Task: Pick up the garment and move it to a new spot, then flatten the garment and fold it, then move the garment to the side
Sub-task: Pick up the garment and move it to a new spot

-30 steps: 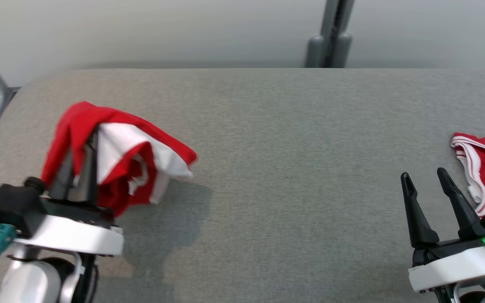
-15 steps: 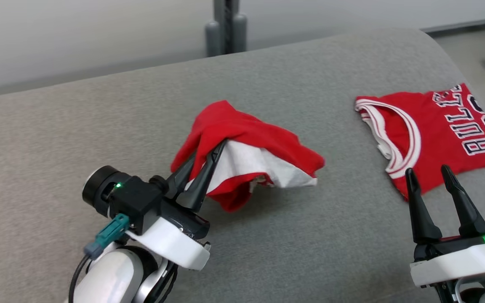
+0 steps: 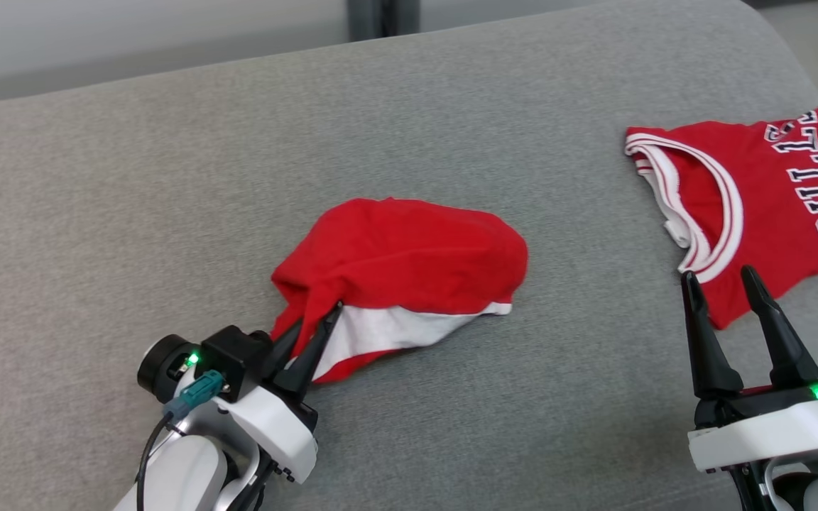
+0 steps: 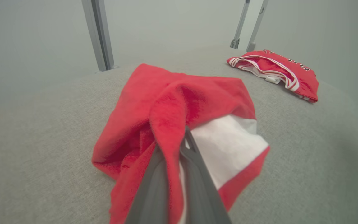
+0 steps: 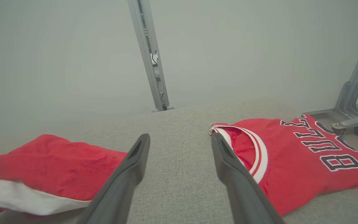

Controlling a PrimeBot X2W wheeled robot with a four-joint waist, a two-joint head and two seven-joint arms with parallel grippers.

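The garment [image 3: 409, 248] is a crumpled piece of red cloth with a white panel. It lies on the grey padded table [image 3: 132, 177], left of centre. My left gripper [image 3: 318, 321] is shut on the garment's near left edge, and a red fold drapes over its fingers. In the left wrist view the garment [image 4: 194, 93] bunches around the closed left gripper [image 4: 179, 141]. My right gripper [image 3: 718, 275] stands open and holds nothing, just in front of a second red garment; the right wrist view shows bare table between the right gripper's [image 5: 180, 137] fingers, with the garment [image 5: 57, 165] to their left.
A red basketball jersey [image 3: 757, 191] with white trim and dark lettering lies flat at the table's right end; it also shows in the wrist views [image 5: 297, 161] [image 4: 278, 71]. A grey metal post [image 5: 149, 62] rises behind the table. The table's rounded right corner is close to the jersey.
The head camera has turned right, bringing the jersey into view. My left gripper has lowered the garment from hanging in the air onto the table. The right gripper stays open.
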